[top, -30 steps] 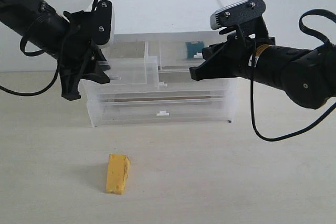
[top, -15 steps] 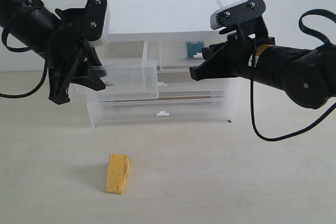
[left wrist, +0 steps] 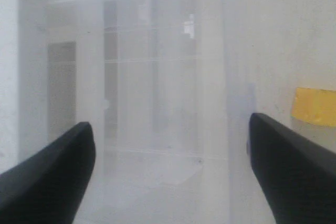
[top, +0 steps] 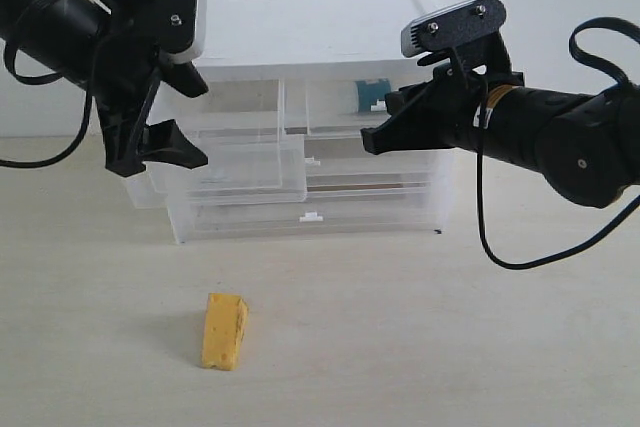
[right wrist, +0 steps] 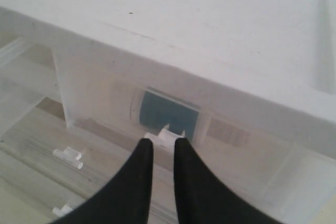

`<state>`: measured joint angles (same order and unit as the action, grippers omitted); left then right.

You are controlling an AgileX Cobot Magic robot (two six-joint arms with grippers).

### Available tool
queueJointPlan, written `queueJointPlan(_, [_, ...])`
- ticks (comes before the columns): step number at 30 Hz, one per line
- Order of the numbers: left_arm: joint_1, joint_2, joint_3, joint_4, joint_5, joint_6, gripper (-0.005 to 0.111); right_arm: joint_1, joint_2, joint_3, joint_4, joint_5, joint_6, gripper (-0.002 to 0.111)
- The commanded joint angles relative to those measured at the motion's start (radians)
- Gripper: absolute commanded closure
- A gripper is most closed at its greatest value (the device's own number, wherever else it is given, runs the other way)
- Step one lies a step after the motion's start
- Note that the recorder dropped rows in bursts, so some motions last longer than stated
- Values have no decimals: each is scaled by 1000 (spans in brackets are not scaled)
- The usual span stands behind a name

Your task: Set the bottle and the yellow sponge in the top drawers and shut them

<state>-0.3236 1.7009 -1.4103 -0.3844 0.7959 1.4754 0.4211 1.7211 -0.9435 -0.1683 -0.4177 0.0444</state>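
The yellow sponge (top: pixel 224 331) lies on the table in front of the cabinet and also shows in the left wrist view as the yellow sponge (left wrist: pixel 314 107). The left top drawer (top: pixel 240 167) is pulled far out. My left gripper (top: pixel 200 125) hangs open at its left end; in the left wrist view the left gripper (left wrist: pixel 170 127) has only the blurred translucent drawer between its fingers. The bottle (top: pixel 372 92) shows as a teal label inside the pushed-in right top drawer (top: pixel 335 109). My right gripper (right wrist: pixel 163 142) is shut with a slim gap, tips at the drawer's white tab (right wrist: pixel 169 134).
The white-topped cabinet (top: pixel 310 32) stands at the back centre, with full-width translucent drawers (top: pixel 312 215) below the top pair. The pulled-out drawer overhangs the table to the left. A black cable (top: pixel 500 247) loops under the right arm.
My left arm has moved up while the left top drawer came further out toward the front left. The right arm and the sponge have not moved.
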Motion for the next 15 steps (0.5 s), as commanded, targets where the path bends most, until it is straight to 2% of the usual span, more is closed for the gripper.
queueJointPlan(1, [0, -37, -5, -21, -21, -20, 39, -3, -2, -4, -2, 2, 2, 96])
queueJointPlan(5, [0, -104, -5, -82, 2, -34, 53, -3, -2, -4, -2, 2, 2, 96])
queueJointPlan(10, [0, -208, -5, -135, 5, -70, 51, -3, -2, -4, -2, 4, 2, 96])
queueJointPlan(12, [0, -247, -5, -111, 12, -144, 49, -3, -2, -4, -2, 6, 2, 96])
queueJointPlan(15, [0, -292, -5, -31, 17, -340, 51, -3, -2, -4, -2, 18, 2, 96])
